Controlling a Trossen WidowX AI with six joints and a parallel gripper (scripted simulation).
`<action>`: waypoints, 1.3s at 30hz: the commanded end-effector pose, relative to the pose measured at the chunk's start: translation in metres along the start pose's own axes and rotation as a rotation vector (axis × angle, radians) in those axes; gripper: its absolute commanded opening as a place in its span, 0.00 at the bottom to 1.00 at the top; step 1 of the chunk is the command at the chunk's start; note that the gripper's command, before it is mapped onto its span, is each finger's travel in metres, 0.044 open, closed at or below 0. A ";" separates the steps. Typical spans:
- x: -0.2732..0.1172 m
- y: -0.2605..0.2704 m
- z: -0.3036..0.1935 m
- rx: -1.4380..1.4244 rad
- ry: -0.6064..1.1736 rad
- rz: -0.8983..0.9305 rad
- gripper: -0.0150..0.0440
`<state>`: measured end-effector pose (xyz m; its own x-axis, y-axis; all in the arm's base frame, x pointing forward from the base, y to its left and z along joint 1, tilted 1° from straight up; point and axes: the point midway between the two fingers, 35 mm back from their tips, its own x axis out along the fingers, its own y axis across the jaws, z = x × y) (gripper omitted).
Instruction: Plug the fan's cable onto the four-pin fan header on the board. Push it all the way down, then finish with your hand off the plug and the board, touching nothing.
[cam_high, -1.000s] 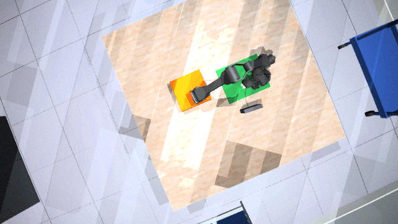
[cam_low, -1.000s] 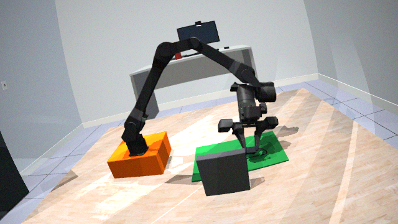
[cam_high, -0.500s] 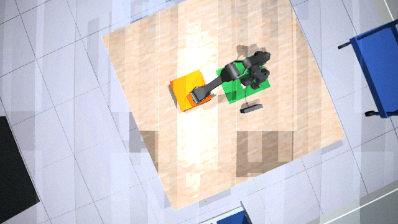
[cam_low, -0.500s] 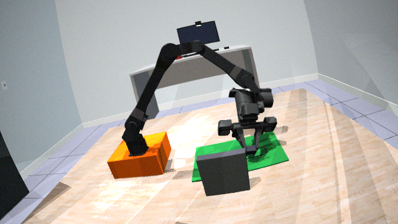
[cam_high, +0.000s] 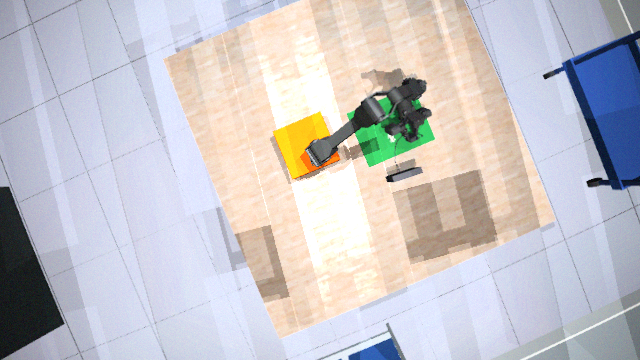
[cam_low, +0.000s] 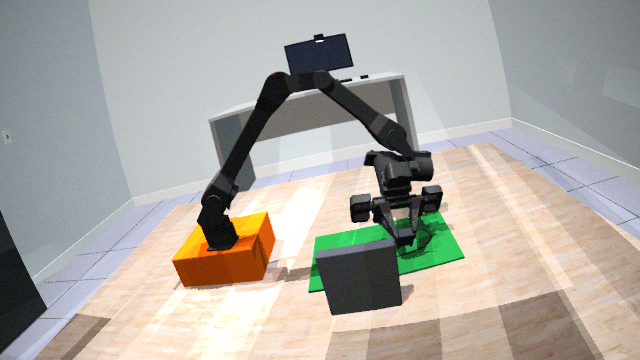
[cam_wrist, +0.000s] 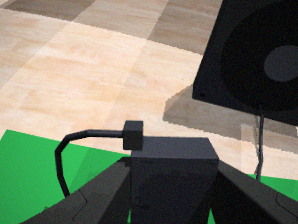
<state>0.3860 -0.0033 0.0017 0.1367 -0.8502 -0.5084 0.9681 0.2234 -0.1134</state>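
My gripper (cam_high: 412, 136) (cam_low: 406, 234) is shut on the fan's plug (cam_wrist: 174, 175), a dark block between the fingertips in the wrist view. The black cable (cam_wrist: 59, 162) (cam_low: 429, 240) loops out from a small block at the plug's upper left corner. The fan (cam_high: 406, 174) (cam_low: 359, 277) (cam_wrist: 282, 64) stands upright beside the green board (cam_high: 377, 156) (cam_low: 450, 246) (cam_wrist: 27, 160). The plug is over the board, near its fan side; its height above the board is hard to tell. A small white spot (cam_high: 391, 138) on the board looks like the header; the wrist view does not show it.
The arm's base stands on an orange and yellow box (cam_high: 290, 145) (cam_low: 220, 267) left of the board. The fan is close in front of the gripper in the exterior view. A desk (cam_low: 320, 110) with a monitor (cam_low: 320, 56) is in the background.
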 end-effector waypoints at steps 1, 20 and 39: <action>-0.002 0.000 -0.001 0.009 -0.057 0.017 0.25; -0.021 0.006 -0.002 0.052 -0.297 0.137 0.25; -0.030 0.007 0.001 0.059 -0.346 0.174 0.25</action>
<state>0.3885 0.0236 0.0151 0.3543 -0.9152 -0.1921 0.9329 0.3601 0.0049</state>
